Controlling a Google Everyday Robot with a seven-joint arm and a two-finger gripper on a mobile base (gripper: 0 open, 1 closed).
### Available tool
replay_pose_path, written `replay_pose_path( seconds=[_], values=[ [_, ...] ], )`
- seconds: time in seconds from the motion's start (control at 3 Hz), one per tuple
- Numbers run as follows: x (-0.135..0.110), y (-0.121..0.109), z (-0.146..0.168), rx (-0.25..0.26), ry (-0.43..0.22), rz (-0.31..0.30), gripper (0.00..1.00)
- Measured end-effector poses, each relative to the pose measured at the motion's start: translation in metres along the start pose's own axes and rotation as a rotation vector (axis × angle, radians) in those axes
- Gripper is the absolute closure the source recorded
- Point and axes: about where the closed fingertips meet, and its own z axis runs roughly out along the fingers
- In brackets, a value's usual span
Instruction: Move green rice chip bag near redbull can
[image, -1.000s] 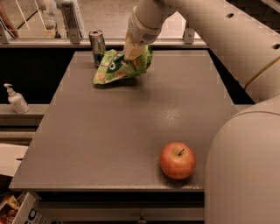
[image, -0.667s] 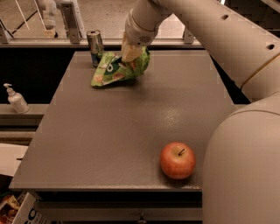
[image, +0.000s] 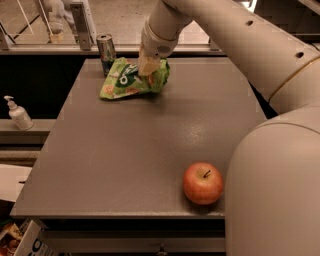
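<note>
One gripper (image: 147, 66) is letting go of the bag (image: 131, 80) near the far left corner of the table (image: 150, 150), just beside the can (image: 105, 50)

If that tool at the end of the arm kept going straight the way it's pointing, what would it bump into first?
The tool, at the far end of the table, points down and is letting go of the green rice chip bag; pushing on, it would likely just press that bag onto the tabletop.
</note>
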Motion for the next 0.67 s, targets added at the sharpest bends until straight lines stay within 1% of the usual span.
replay_pose_path(
  seconds=[0.67],
  values=[
    [0.0086,0.006,0.0052,-0.026,0.009,0.023,0.19]
  ],
)
